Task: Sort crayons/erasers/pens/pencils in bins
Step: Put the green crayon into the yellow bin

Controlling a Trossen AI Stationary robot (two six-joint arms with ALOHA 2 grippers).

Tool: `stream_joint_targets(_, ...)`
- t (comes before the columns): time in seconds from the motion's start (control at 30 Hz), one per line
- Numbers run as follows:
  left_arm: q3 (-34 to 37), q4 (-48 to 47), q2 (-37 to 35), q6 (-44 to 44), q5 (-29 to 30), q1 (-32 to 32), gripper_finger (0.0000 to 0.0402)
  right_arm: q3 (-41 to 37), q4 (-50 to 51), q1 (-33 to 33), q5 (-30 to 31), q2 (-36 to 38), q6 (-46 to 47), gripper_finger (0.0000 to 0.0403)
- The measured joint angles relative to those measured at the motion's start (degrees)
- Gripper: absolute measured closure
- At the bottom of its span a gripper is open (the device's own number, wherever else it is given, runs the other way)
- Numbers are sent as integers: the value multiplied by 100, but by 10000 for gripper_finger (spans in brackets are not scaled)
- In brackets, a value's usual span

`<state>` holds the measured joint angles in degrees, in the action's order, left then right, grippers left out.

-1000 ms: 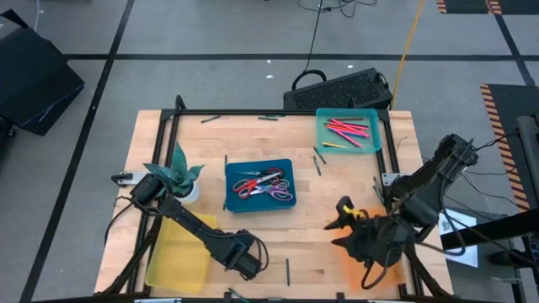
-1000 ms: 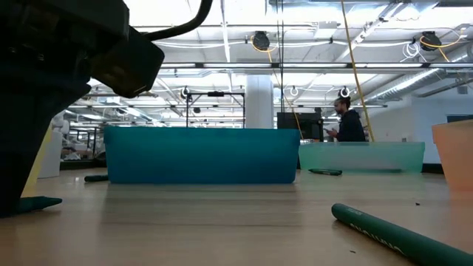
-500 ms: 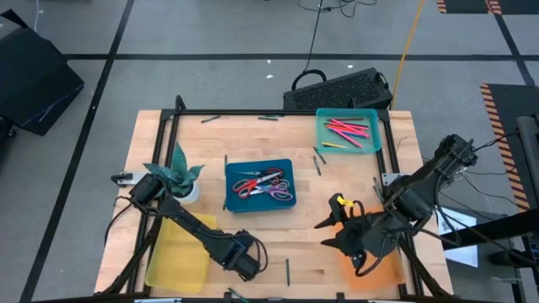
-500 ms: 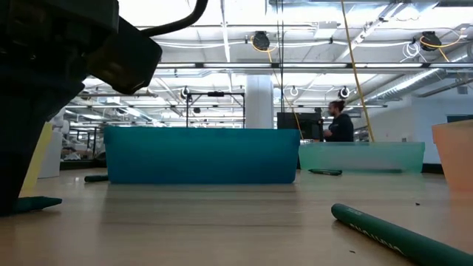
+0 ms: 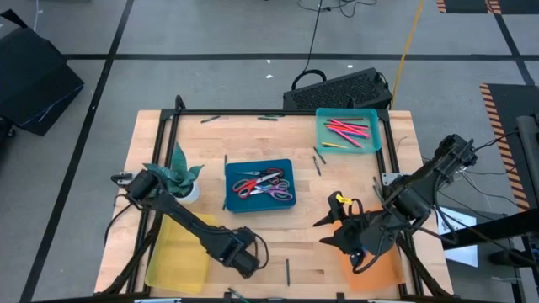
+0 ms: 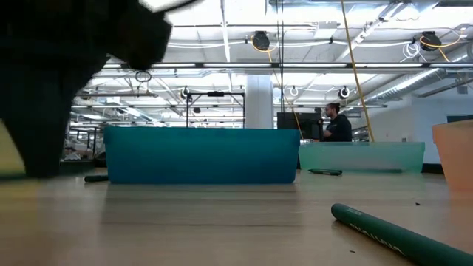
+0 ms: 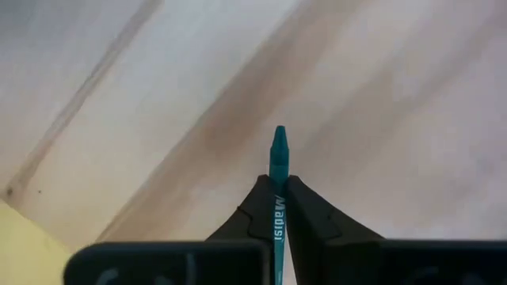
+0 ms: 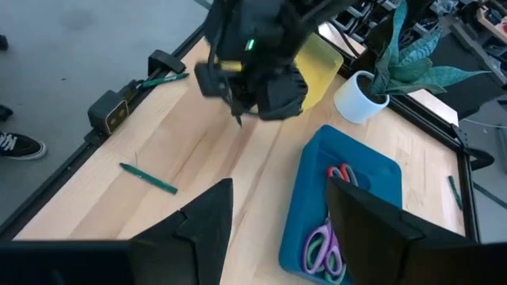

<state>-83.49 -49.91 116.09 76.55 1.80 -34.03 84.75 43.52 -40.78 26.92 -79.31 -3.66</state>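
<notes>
One teal crayon sits pinched in the left gripper near the table's front edge; right gripper half open.

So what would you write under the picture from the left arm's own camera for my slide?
Left gripper shut on a teal crayon, its tip pointing out over the wooden table, with a yellow bin at the corner.

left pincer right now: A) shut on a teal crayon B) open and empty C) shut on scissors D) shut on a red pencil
A. The left wrist view shows the left pincer closed on a thin teal crayon, its tip sticking out past the fingers above the wooden table.
</notes>
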Motion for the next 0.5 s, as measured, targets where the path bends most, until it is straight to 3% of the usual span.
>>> stream_joint_targets(0.2, -8, -34, -688, -672, 130, 11, 384, 0, -2, 141, -4, 0, 0, 206)
stream_joint_targets(0.5, -33, -651, -2289, -853, 380, -196, 384, 0, -3, 251, -15, 0, 18, 206)
